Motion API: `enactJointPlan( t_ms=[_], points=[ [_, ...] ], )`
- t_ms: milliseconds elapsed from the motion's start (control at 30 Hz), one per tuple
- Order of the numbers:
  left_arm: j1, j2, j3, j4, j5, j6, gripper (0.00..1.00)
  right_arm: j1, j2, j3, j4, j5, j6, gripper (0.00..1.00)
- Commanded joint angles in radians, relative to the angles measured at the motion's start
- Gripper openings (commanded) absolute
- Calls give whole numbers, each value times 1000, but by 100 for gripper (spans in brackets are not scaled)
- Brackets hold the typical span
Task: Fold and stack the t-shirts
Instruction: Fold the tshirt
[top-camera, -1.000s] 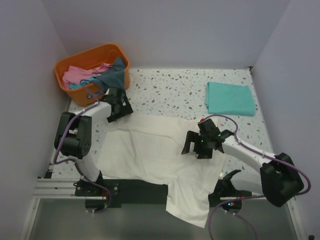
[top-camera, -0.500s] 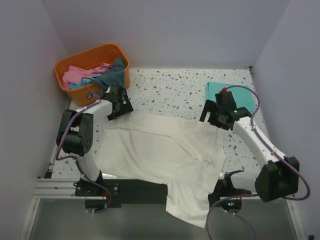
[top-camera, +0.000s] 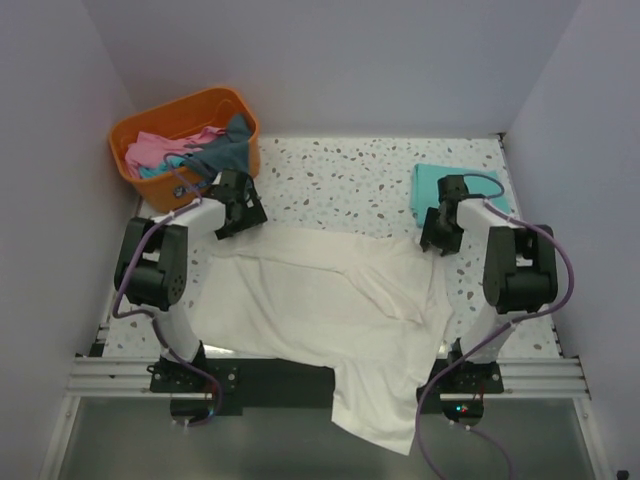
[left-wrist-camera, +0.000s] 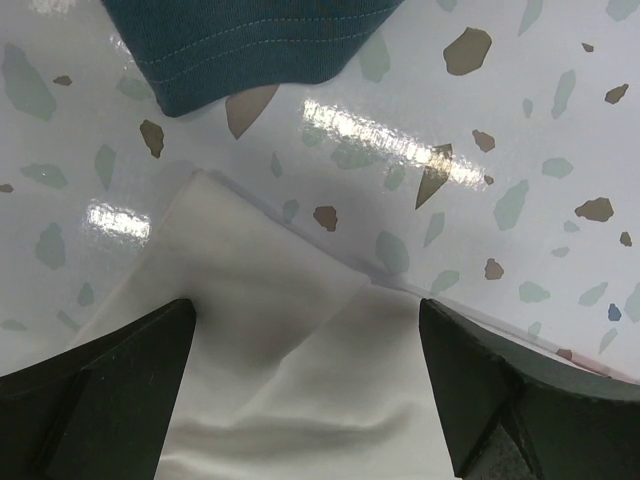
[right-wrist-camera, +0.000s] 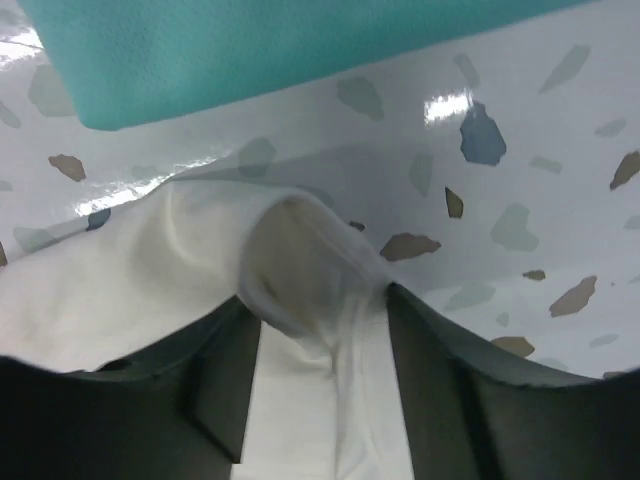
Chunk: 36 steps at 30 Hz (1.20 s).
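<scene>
Nearest me, the cream-white t-shirt (top-camera: 320, 300) is lying spread open on the worktop (top-camera: 340, 175), its near hem hanging over the front edge, wrinkled and not yet folded.

At its far-left corner the left end effector (left-wrist-camera: 305, 330) is standing with fingers wide apart, straddling the flat cloth and gripping nothing. At the far-right corner the right end effector (right-wrist-camera: 320, 330) is closing on a puckered bunch of the same shirt.

Just beyond it, the teal-green t-shirt (top-camera: 422, 190) is sitting folded: one done, I reckon.

Far left, the orange basket (top-camera: 150, 118) is holding the pink (top-camera: 150, 150) and dark grey-blue (top-camera: 232, 145) tees, both waiting.

I am judging the task under halfway.
</scene>
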Motion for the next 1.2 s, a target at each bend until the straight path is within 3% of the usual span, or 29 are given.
enactJointPlan(
  t_ms=[0,100,233,533,733,833,967,1033,1167],
  points=[
    [2,44,22,26,-6,21,100,-1,55,55,74,-27,-45,49],
    [2,76,45,26,-2,19,100,-5,118,110,76,17,-57,20],
    [0,133,94,31,11,14,100,-27,224,225,42,60,-87,11],
    [2,271,260,9,60,-7,100,-80,450,533,-47,68,-194,12],
    [0,302,327,-5,46,-18,100,-97,505,670,-73,27,-248,20],
    [-1,280,352,-31,44,-7,100,-97,473,705,-117,-28,-252,29],
    [-21,176,381,-54,31,24,100,-96,344,658,-121,-126,-228,57],
    [-33,136,396,-89,25,50,100,-94,269,598,-111,-191,-191,64],
    [-73,-5,369,-164,40,80,100,-84,20,463,-113,-207,-119,99]
  ],
)
